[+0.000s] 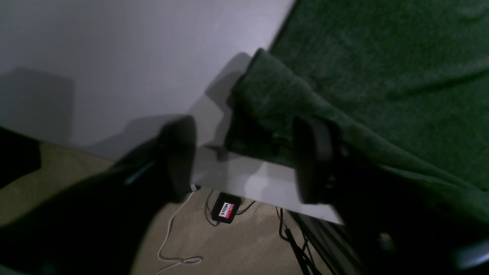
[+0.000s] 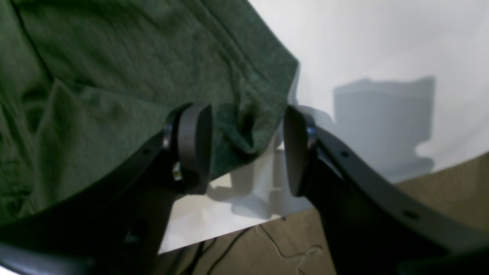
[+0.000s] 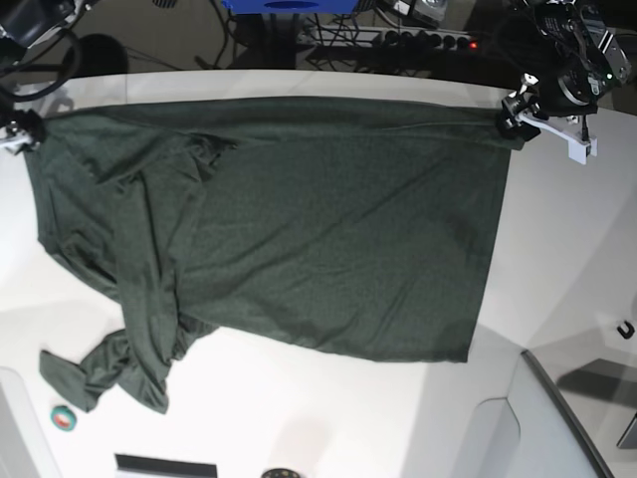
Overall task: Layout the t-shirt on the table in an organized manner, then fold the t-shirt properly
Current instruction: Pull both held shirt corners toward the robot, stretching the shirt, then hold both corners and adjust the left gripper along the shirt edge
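Base view: a large dark forest-green knit t-shirt [image 3: 328, 229] is seen spread across a wide smooth white tabletop [image 3: 557, 259], its body mostly flat w/ light wrinkles, hem side toward the view's right. On the view's left the fabric is bunched, w/ folds running down to a crumpled sleeve [image 3: 95, 373] near the table's near edge. A small teal roll [image 3: 63, 419] is seen on the table just beside that sleeve.

Left gripper [image 3: 513, 119], at the view's upper right, is positioned at the shirt's far corner by the table's far edge. Right gripper [image 3: 20, 134], at the upper left, is positioned at the opposite far corner.

Left wrist view: the black jaws of the left gripper [image 1: 244, 160] are parted, w/ a raised fold of the green fabric [image 1: 275, 114] lying between them, next to the right-hand finger [image 1: 315, 160]; no squeeze on the cloth is shown. Beyond the table edge, tan carpet [image 1: 237, 244], cables and a small black box w/ a red label [image 1: 226, 208] are visible.

Right wrist view: the right gripper [image 2: 246, 149] is likewise spread apart, a drooping corner of the shirt [image 2: 244, 130] hanging between its two dark pads [image 2: 195, 145], clamped by neither. White table surface [image 2: 363, 46] is seen behind, carpet below.
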`<state>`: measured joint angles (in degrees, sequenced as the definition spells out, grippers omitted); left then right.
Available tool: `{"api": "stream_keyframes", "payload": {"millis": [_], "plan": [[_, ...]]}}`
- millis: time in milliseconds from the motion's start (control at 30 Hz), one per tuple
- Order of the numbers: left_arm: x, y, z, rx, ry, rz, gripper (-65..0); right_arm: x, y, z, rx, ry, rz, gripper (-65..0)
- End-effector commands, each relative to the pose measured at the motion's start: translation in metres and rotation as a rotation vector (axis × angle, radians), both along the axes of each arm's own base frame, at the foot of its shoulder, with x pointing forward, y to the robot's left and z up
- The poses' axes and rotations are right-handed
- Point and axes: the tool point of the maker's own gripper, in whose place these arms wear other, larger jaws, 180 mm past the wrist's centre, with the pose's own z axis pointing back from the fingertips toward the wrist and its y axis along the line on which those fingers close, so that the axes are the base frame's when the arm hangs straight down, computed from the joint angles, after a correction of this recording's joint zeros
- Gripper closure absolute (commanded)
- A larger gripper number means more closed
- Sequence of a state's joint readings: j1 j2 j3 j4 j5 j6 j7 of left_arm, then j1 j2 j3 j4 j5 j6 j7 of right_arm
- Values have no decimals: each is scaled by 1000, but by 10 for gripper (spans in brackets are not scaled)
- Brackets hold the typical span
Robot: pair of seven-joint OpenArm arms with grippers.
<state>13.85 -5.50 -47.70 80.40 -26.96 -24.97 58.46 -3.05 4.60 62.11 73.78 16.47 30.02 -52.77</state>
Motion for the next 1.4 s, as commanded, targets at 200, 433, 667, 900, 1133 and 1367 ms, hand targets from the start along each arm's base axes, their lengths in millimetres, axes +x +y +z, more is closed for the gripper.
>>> {"api": "stream_keyframes", "payload": {"millis": [200, 433, 667, 900, 1133, 1367], "plan": [[23, 34, 56, 152, -136, 8, -429, 10, -29, 59, -192, -104, -13, -291], [20, 53, 100, 269, -195, 20, -421, 13, -17, 66, -219, -128, 75, -285], [19, 7, 63, 139, -151, -6, 0, 22, -5, 56, -175, -143, 130, -285], [10, -13, 28, 26, -94, 19, 0, 23, -6, 56, -176, -142, 130, -285], [0, 3, 30, 53, -110, 84, 0, 23, -6, 56, -176, -142, 130, -285], [3, 1, 29, 48, -114, 82, -143, 23, -6, 56, -176, -142, 131, -285]]}}
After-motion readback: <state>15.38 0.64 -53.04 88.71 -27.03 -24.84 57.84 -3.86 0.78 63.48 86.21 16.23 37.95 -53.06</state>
